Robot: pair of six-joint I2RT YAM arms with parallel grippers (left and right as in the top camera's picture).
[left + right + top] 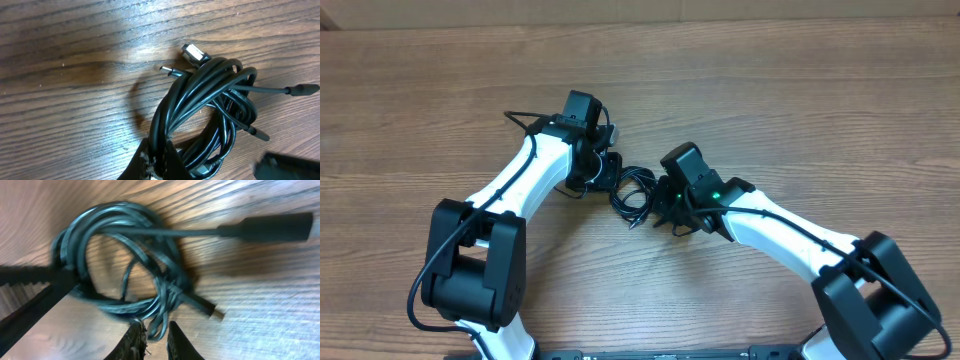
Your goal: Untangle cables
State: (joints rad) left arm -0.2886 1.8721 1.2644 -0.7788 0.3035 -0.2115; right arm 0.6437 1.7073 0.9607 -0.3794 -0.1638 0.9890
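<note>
The cables lie as one tangled black coil on the wooden table between my two grippers. My left gripper is at the coil's left side. In the left wrist view its jaws are shut on several strands of the coil, and a silver plug sticks out at the top. My right gripper is at the coil's right side. In the right wrist view its fingers are slightly open at a loop of strands at the edge of the coil, and a thick black plug end points right.
The wooden table stretches all around the coil. The white left arm and the white right arm reach in from the front. The left gripper's dark fingers show at the left of the right wrist view.
</note>
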